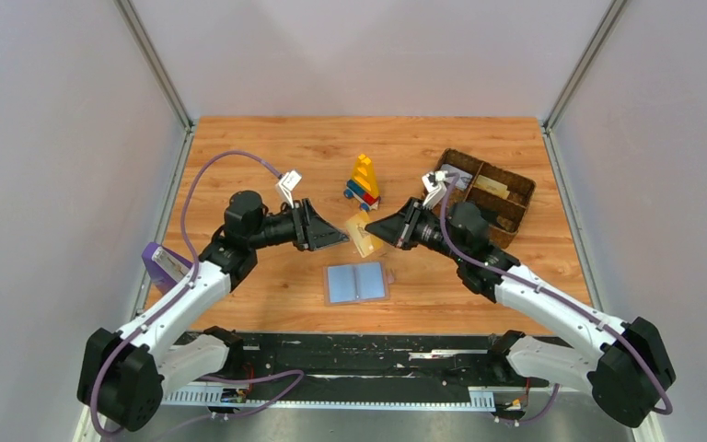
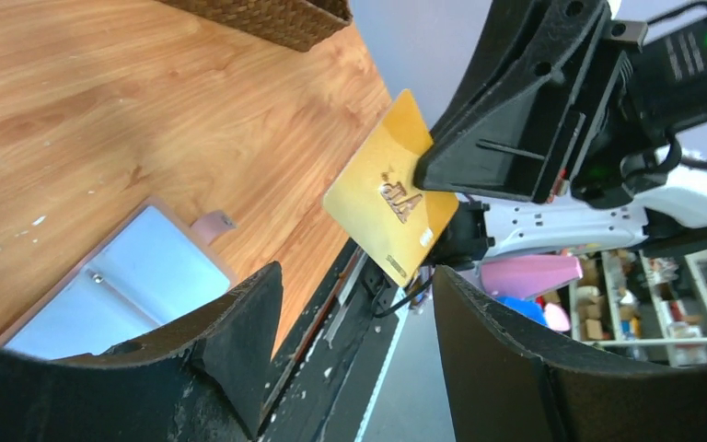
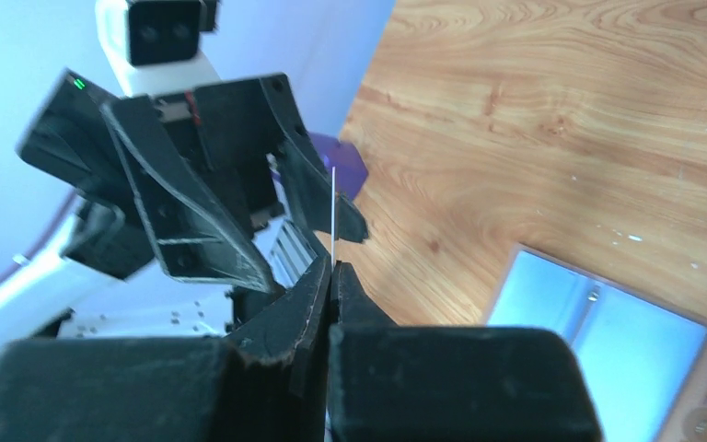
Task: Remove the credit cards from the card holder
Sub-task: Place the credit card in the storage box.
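Observation:
The light-blue card holder (image 1: 356, 283) lies open and flat on the table, its pinkish tab (image 2: 210, 224) at one edge; it also shows in the right wrist view (image 3: 598, 341). My right gripper (image 1: 375, 229) is shut on a tan-gold credit card (image 1: 362, 238) and holds it in the air above and behind the holder. The card shows face-on in the left wrist view (image 2: 389, 198) and edge-on in the right wrist view (image 3: 333, 207). My left gripper (image 1: 331, 237) is open and empty, its jaws facing the card from the left, close but apart. No black or greyish-white card is clearly in view.
A brown woven compartment basket (image 1: 506, 195) stands at the back right with pale items in it. A stack of coloured toy blocks (image 1: 364, 179) stands behind the grippers. A purple object (image 1: 160, 263) lies at the table's left edge.

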Motion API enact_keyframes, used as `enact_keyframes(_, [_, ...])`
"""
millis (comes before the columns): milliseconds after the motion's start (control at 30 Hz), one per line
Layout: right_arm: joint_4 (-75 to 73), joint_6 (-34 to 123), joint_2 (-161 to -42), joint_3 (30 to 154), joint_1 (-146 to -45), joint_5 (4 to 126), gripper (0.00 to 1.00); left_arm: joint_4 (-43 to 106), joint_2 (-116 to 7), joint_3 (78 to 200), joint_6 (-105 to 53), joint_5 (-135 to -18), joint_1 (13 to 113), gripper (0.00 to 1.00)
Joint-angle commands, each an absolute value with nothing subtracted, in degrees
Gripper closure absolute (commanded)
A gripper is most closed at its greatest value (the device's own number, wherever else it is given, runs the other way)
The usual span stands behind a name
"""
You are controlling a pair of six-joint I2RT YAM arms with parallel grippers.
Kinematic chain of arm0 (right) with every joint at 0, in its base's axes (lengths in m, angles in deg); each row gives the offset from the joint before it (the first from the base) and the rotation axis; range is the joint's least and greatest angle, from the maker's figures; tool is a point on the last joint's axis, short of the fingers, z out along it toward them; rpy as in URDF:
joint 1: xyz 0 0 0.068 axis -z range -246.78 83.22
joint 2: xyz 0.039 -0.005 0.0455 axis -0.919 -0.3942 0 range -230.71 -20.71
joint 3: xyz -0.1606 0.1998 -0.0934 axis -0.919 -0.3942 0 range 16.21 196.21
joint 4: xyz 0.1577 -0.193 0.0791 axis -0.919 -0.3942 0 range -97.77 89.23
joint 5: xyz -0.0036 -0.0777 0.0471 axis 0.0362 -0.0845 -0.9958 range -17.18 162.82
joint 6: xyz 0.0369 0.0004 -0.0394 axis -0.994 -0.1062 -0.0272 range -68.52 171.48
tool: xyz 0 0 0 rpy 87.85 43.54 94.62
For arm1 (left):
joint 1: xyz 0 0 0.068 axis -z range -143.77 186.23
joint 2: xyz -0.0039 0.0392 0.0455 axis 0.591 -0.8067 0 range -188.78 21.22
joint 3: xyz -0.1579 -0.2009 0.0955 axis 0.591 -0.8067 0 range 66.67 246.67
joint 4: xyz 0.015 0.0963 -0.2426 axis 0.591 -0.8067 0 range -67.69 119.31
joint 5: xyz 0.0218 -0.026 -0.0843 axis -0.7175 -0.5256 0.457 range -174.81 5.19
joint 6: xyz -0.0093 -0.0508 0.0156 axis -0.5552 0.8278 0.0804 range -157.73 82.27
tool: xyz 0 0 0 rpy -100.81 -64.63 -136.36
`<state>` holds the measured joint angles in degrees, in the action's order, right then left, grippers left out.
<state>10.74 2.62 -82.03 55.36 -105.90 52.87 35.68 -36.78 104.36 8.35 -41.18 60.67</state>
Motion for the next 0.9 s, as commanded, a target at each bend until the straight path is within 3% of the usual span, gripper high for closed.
enact_keyframes(0, [23.1, -10.2, -80.1, 53.4, -109.8, 68.5, 1.0, 55.5, -39.9, 101.7, 19.9, -38.9, 60.6, 0.31])
enact_keyframes(200, [28.6, -15.9, -81.0, 51.1, -114.7, 79.5, 1.0, 67.5, -45.0, 100.1, 25.8, -37.6, 61.7, 0.35])
enact_keyframes(267, [30.2, -16.8, -81.7, 50.7, -115.2, 79.5, 1.0, 68.9, -46.0, 100.2, 26.3, -37.0, 62.0, 0.43])
enact_keyframes(367, [30.8, -16.0, -82.2, 50.2, -115.1, 77.0, 0.98, 71.4, -46.5, 99.7, 27.3, -36.1, 62.1, 0.73])
enact_keyframes(500, [30.6, -6.9, -82.5, 50.1, -114.2, 69.5, 0.82, 70.2, -45.4, 99.2, 26.2, -35.8, 62.0, 0.99])
enact_keyframes(633, [23.2, 3.9, -81.6, 53.0, -109.7, 55.9, 0.65, 65.7, -44.3, 99.9, 22.9, -33.9, 61.8, 1.0])
enact_keyframes(867, [3.5, 23.5, -80.7, 61.9, -100.9, 34.4, 0.54, 45.8, -44.1, 106.2, 9.2, -26.1, 61.6, 1.0])
